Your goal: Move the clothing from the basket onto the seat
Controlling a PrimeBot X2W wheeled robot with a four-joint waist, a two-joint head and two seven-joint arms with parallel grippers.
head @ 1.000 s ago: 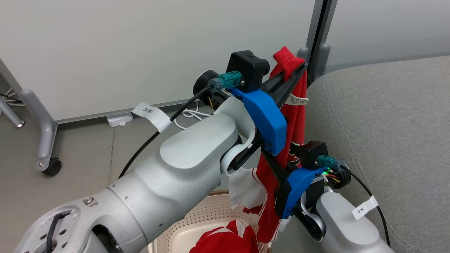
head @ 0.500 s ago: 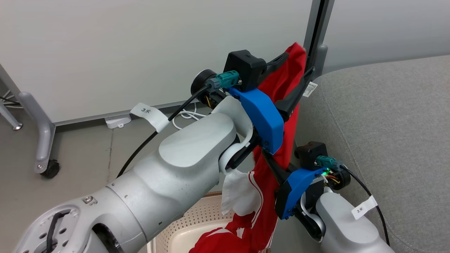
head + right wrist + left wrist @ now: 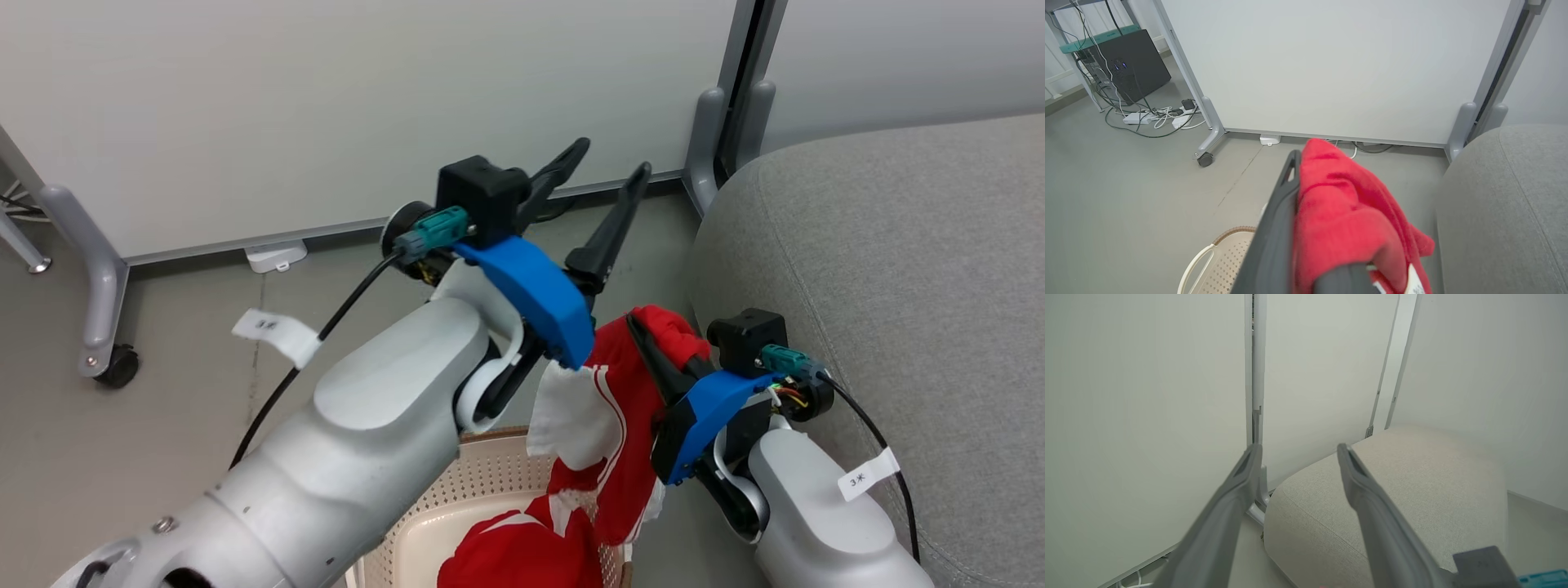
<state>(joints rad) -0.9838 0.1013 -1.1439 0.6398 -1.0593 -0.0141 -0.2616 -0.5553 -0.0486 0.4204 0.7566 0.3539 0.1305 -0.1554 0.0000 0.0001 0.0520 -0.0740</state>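
Right pincer (image 3: 649, 343) is clamping one red garment (image 3: 637, 408) near its top, apparently so the cloth is hanging clear of the basket (image 3: 482, 490), just beside the seat (image 3: 882, 269). Left pincer (image 3: 612, 159) is standing wide and empty. A second garment (image 3: 506, 563) is lying in the basket.

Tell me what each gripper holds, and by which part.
The right gripper pinches the red garment by its bunched top fold; the left gripper is open, empty.

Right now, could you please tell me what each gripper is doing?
Left gripper: open, holding nothing.
Right gripper: shut on the clothing.
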